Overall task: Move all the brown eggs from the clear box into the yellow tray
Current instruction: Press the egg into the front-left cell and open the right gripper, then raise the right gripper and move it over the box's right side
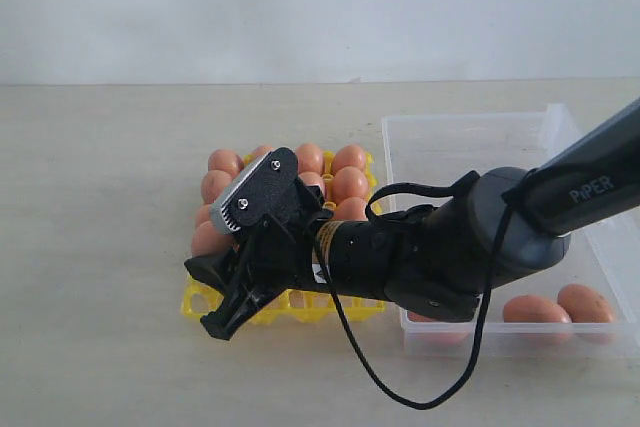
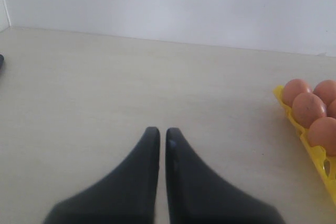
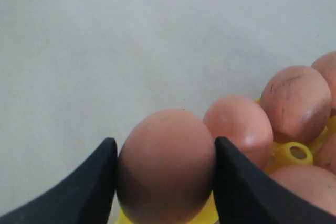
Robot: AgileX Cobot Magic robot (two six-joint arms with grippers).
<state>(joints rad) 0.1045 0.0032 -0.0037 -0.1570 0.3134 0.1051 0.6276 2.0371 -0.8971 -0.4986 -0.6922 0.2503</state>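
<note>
Between the jaws of the right claw [image 3: 164, 150], an orange-brown egg [image 3: 164, 182] sits pinched across its widest part, the black fingers [image 3: 89, 182] parted just enough to take it and pressed against either side of the shell. Directly beneath the claw lies the yellow tray [image 1: 197, 304], one corner peeking out under the fingers, with other brown eggs [image 1: 348, 184] seated in cups just beside the held one. Doing this step well appears to mean lowering the egg straight down until its base settles into a free cup, then easing the jaws apart only enough to clear the shell without nudging its neighbours. Which cup lies directly underneath cannot be made out from these views. The held shell looks smooth and matt, while a neighbour carries faint dark flecks. Behind the claw, back along its arm, the clear box [image 1: 465, 119] holds at least two remaining eggs [image 1: 535, 309]. The left claw [image 2: 163, 132], jaws all but touching and gripping nothing, hangs over bare table [image 2: 105, 77], apart from the tray.
</note>
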